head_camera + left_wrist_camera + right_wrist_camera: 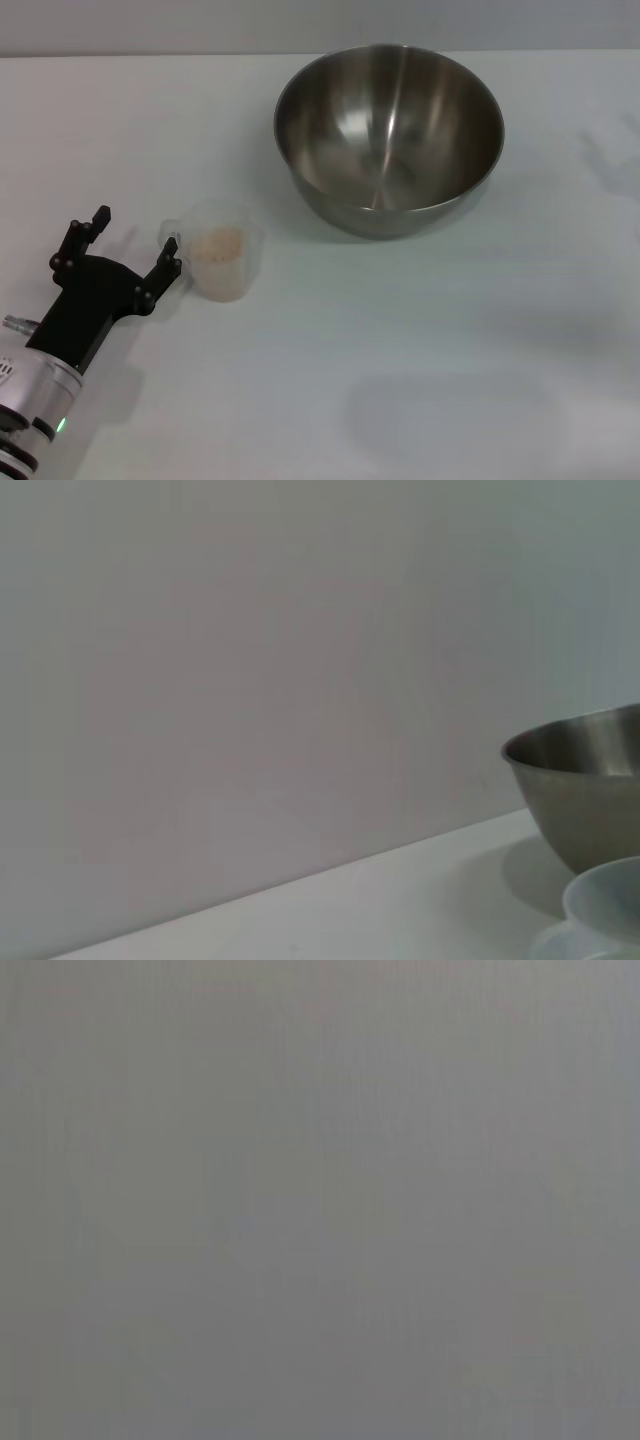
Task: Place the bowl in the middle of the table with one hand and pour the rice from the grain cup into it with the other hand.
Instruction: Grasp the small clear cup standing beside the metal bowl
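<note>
The left claw [132, 252] sits low over the white tabletop [400, 360] with its black prongs spread wide and nothing between them; one prong tip lies just beside the handle side of the grain cup [222, 258], though contact cannot be judged, and the other prong stands well clear on the far side from the cup. The grain cup is a small clear plastic measure standing upright on the tabletop, with pale beige rice [222, 246] heaped inside it. Beyond the cup, farther from the claw, the large stainless-steel bowl [389, 135] stands upright and apart from the cup, its brushed inside bare. In the left wrist view the bowl's [585, 790] outer wall and the cup's rim [605, 905] show at one edge against a plain grey wall [280, 680]. The right claw appears in no view.
</note>
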Robot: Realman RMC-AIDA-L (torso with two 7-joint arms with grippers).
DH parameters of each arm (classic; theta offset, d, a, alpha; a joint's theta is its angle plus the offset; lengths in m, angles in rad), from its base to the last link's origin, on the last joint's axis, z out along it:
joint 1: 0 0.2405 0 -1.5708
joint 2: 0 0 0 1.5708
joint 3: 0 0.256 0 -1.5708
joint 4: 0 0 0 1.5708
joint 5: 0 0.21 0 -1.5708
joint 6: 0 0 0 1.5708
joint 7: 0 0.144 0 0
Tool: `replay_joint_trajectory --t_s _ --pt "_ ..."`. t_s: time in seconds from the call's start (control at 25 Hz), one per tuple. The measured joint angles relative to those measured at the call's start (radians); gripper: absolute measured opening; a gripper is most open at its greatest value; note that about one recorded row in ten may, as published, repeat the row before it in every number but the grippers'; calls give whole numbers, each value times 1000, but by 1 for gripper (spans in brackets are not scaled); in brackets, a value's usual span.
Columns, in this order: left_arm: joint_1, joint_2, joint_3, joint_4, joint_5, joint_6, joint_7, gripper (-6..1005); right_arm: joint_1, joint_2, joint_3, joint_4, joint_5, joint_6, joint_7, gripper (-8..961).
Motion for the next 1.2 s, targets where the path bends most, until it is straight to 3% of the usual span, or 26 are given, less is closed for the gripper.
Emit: replay_joint_trajectory --t_s 0.6,0.76,1.04,1.2 --pt "-10 0 -1 -15 3 -1 -11 810 0 2 0 8 -3 10 0 685" --pt "-21 0 4 -14 7 -2 0 627 3 1 0 9 -3 10 0 685" --pt "-36 0 -6 -14 1 -2 1 457 6 0 0 9 -3 7 0 686" --pt "-50 0 -19 -14 -1 -11 -5 185 9 0 1 9 -2 7 0 685"
